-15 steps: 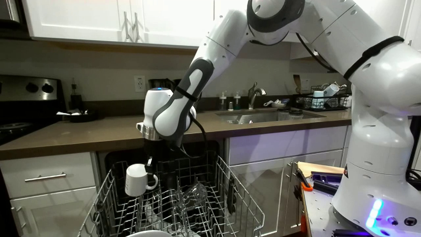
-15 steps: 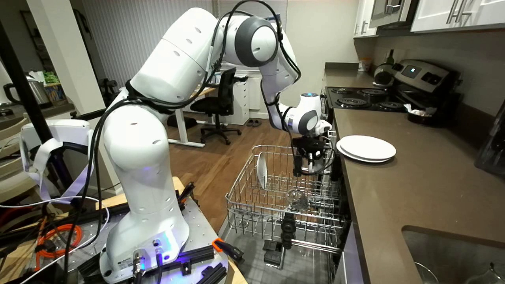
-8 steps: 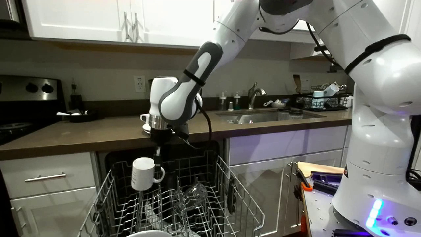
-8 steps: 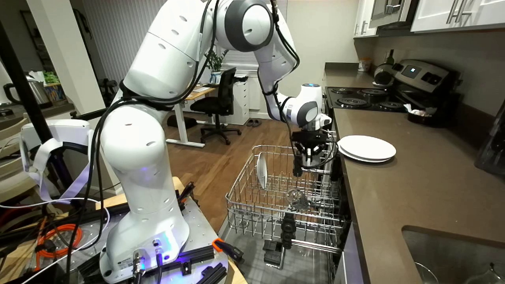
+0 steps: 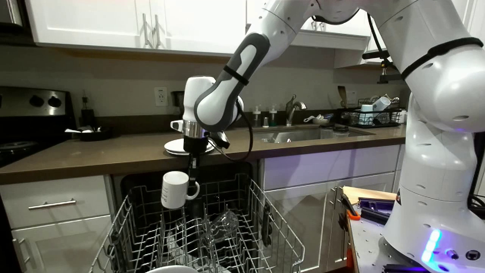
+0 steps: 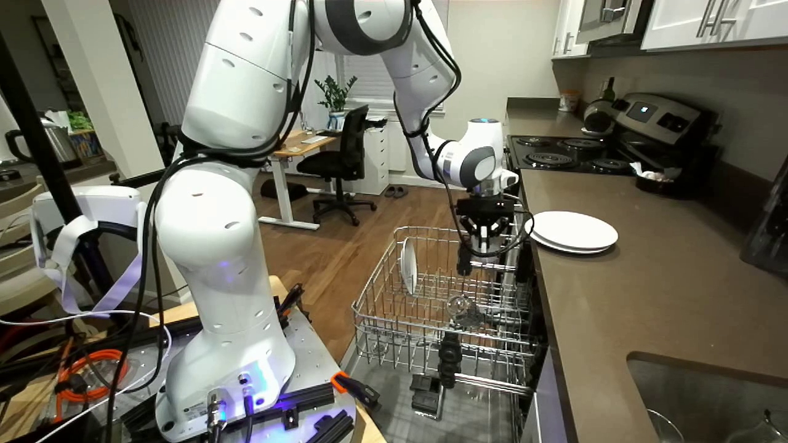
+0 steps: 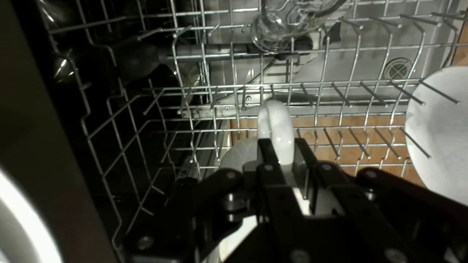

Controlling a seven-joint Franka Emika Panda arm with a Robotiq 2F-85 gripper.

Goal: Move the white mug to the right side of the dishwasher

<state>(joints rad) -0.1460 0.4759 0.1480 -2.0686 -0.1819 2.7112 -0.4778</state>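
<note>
The white mug [image 5: 174, 189] hangs roughly upright above the left back part of the dishwasher's pulled-out wire rack [image 5: 276, 213]. My gripper [image 5: 193, 178] points down and is shut on the mug's loop handle. In the wrist view, the white mug's handle [image 7: 281, 128] stands between the two fingertips of the gripper [image 7: 282, 146]; most of the mug body is hidden behind the fingers. In an exterior view the gripper [image 6: 485, 234] mostly covers the mug. The dishwasher's dark interior [image 5: 144, 178] lies behind the rack, under the counter.
A clear glass [image 5: 225, 224] lies in the middle of the rack. A white plate [image 6: 409, 266] stands at the rack's outer edge and shows in the wrist view [image 7: 442, 124]. White plates [image 6: 572, 231] lie on the brown counter [image 6: 646, 289], close beside the gripper.
In an exterior view, my gripper and the mug have moved up and to the right. The handle stays between the fingers. The glass and plates have not moved.
</note>
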